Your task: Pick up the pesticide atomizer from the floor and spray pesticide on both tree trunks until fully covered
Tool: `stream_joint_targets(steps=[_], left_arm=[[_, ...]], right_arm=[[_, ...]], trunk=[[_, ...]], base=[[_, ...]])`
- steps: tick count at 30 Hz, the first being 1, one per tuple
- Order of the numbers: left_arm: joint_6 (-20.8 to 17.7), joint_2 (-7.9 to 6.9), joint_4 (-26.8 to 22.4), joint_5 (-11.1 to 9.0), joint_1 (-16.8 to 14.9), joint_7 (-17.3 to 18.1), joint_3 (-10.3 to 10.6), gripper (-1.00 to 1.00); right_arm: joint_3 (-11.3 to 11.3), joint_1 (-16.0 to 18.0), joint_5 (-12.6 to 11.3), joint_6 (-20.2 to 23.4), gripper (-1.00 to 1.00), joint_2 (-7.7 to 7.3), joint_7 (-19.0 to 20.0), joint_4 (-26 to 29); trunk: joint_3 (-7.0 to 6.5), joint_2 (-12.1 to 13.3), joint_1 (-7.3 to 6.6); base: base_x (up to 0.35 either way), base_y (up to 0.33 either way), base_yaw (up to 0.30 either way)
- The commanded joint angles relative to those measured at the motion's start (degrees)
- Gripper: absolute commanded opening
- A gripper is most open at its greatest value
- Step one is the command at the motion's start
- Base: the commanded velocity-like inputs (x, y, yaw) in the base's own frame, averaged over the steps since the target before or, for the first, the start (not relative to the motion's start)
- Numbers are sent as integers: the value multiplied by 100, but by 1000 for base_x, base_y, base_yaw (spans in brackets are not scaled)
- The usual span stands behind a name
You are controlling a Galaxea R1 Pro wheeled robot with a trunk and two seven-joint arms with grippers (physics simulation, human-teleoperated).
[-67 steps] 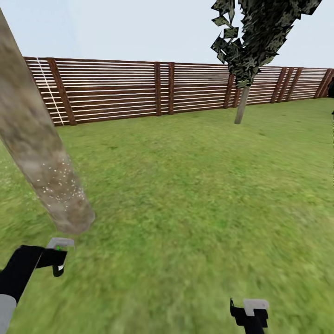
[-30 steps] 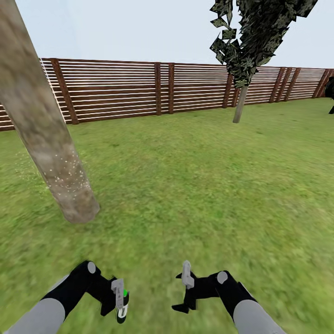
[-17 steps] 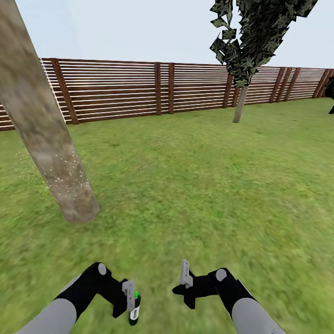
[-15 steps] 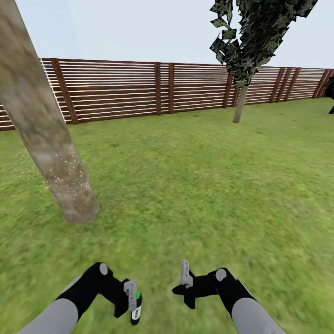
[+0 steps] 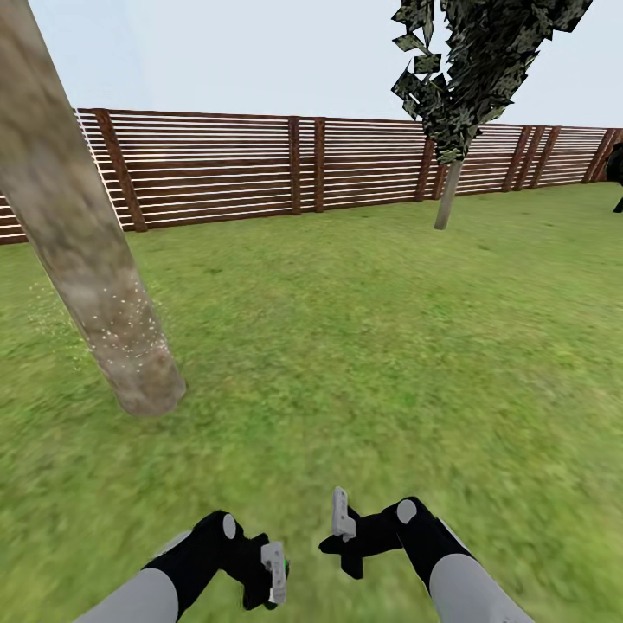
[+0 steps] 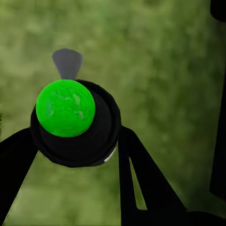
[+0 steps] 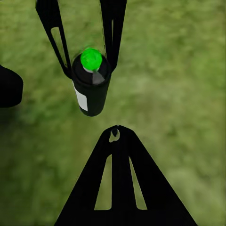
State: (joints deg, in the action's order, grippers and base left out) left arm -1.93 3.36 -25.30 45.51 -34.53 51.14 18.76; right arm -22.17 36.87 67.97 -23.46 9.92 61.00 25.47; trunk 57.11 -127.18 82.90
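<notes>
From the head camera, a thick pale trunk (image 5: 82, 251) leans at near left, white specks dotting its lower part; a second tree (image 5: 450, 186) stands far right before the slatted fence (image 5: 294, 164). Both arms hang low over the lawn (image 5: 372, 346); the left gripper (image 5: 275, 578) shows a green glint.

In the left wrist view, the atomizer (image 6: 75, 125), black with a green cap, sits clamped between the fingers (image 6: 141, 179).

In the right wrist view, the right gripper (image 7: 114, 134) appears closed with nothing in it, just beside the atomizer.
</notes>
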Motion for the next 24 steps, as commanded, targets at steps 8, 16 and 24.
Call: stream_joint_targets(steps=[8, 16, 24], left_arm=[[-2, 222, -3, -143, -2, -16, -49, -100], [39, 299, 463, -695, -2, -486, -57, -100], [50, 390, 501, -890, -8, -803, -63, -100]], right_arm=[[-47, 4, 41, -18, -100, 8, 26, 6], [-47, 6, 41, -18, -100, 8, 26, 5], [-46, 12, 41, -18, -100, 8, 26, 5]], trunk=[[5, -2, -1], [5, -2, -1], [5, -2, -1]], base=[[0, 0, 0], [0, 0, 0], [0, 0, 0]])
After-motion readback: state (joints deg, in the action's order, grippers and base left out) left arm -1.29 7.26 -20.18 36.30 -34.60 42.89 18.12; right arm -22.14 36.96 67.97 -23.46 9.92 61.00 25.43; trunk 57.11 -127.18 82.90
